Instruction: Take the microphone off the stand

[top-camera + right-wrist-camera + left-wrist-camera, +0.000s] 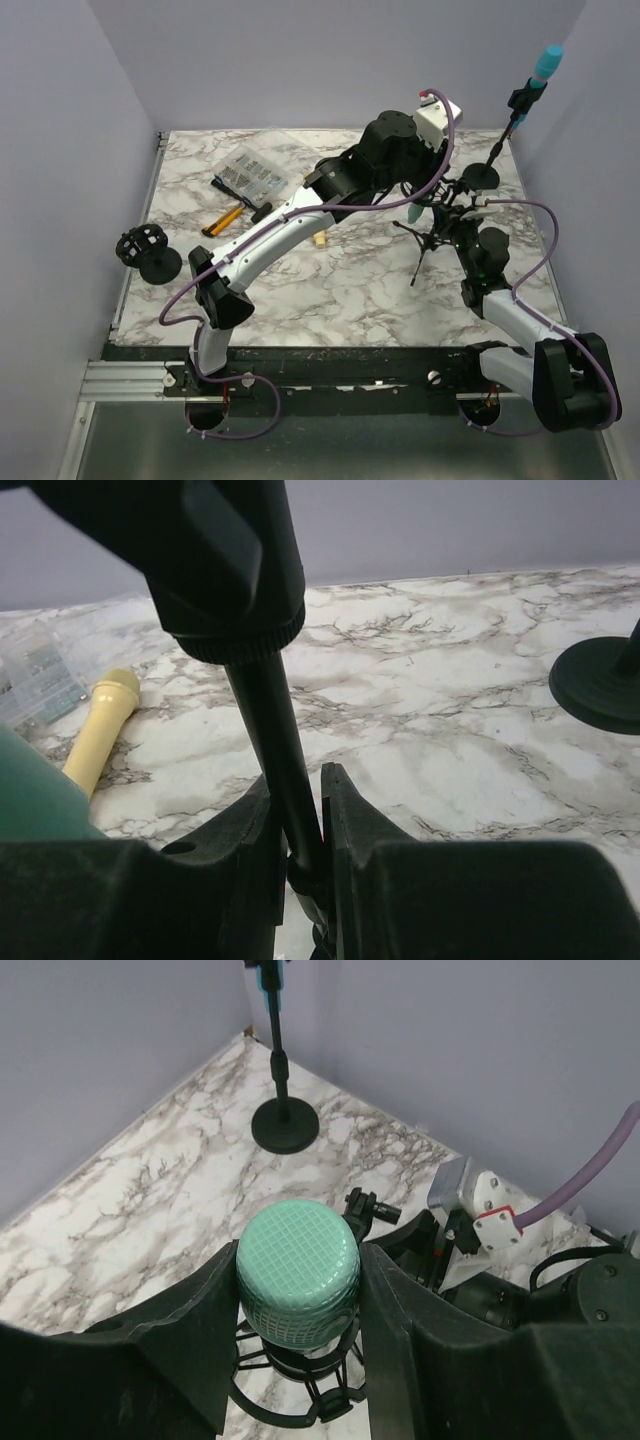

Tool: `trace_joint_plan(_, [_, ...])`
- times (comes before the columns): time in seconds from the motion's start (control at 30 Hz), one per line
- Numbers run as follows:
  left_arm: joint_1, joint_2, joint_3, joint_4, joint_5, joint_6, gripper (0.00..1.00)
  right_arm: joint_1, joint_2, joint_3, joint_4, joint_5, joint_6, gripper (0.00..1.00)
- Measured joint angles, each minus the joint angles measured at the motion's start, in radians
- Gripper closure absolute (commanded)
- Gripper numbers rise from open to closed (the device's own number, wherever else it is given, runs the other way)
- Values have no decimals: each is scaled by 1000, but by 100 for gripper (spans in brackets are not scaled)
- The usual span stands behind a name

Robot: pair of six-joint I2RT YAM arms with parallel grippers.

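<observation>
A teal mesh-headed microphone (pixel 298 1272) sits in a black shock mount (pixel 300 1392) on a small black tripod stand (pixel 425 248) at the right middle of the table. My left gripper (pixel 298 1285) is shut on the microphone's head, one finger on each side. It reaches in from the lower left in the top view (pixel 418 205). My right gripper (pixel 300 815) is shut on the stand's black pole (pixel 268 715), just below its collar. The microphone's teal body shows at the lower left of the right wrist view (pixel 30 795).
A second teal microphone (pixel 546 65) stands on a tall stand with a round base (pixel 478 177) at the back right. A clear parts box (pixel 250 172), a yellow-handled tool (pixel 222 220), a cream microphone (pixel 100 725) and a black shock mount (pixel 145 250) lie to the left.
</observation>
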State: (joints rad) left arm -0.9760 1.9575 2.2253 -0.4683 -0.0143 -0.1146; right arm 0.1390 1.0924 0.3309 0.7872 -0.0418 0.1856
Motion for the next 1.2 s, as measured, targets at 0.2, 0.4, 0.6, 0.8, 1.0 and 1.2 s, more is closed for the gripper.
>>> trace_joint_plan(0.2, [-45, -9, 73, -14, -78, 63, 100, 5, -2, -1, 0, 15, 0, 99])
trace_joint_plan(0.4, [-71, -52, 137, -35, -138, 101, 100, 21, 0, -1, -2, 31, -7, 99])
trace_joint_plan(0.6, [-108, -105, 257, -43, -203, 160, 100, 53, 6, -1, -1, 71, -31, 99])
trace_joint_plan(0.8, [-117, -192, 287, -43, -265, 192, 100, 70, 19, -1, 8, 91, -48, 99])
trace_joint_plan(1.0, [-108, -259, 266, -58, -384, 246, 100, 71, 20, -1, 12, 101, -48, 99])
trace_joint_plan(1.2, [81, -350, 95, -193, -347, 117, 100, 71, 20, -1, 13, 105, -48, 99])
